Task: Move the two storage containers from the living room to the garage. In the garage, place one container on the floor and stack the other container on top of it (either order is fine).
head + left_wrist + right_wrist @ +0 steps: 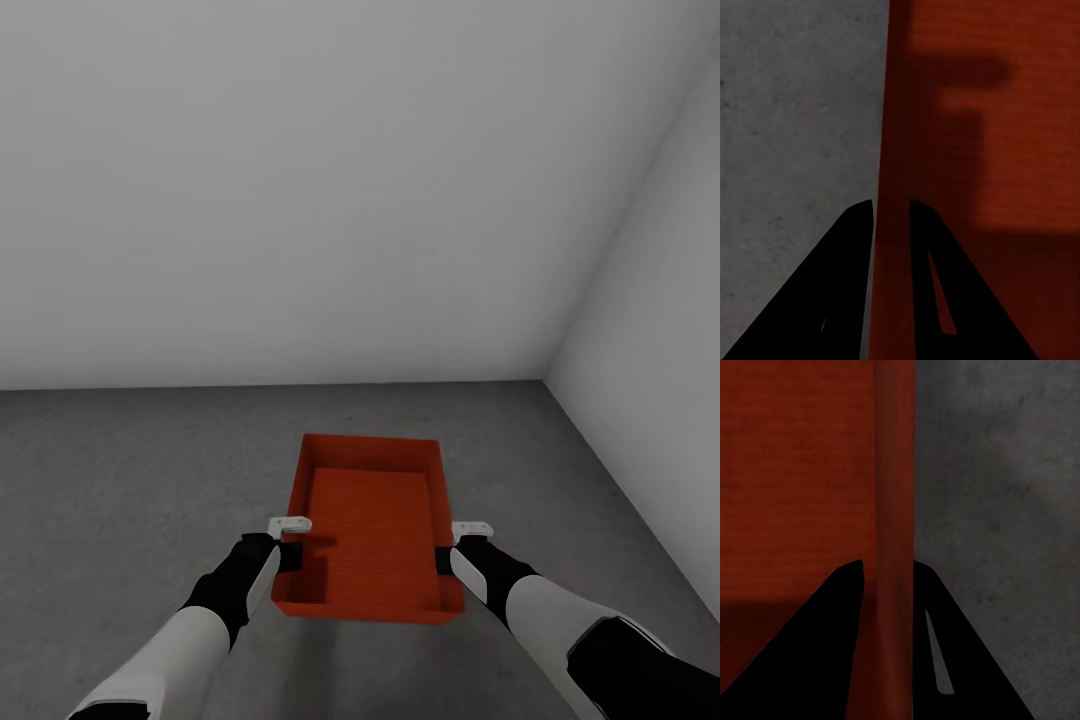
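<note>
Here, the head view took in the whole orange-red bin (pixel 368 525), open top up, over the dark concrete floor (pixel 120 480), with pale walls (pixel 300 180) meeting in a corner beyond it; whether it rested on the floor or hung just above, I could not tell. The wrist views gave the detail. The left pincer (pixel 891 214) was nearly closed, one finger (pixel 847 285) outside the bin's left wall, the other inside. The right pincer (pixel 886 574) pinched the right wall likewise. Open floor lay all around the bin; the far wall stood nearest, still well apart.
</note>
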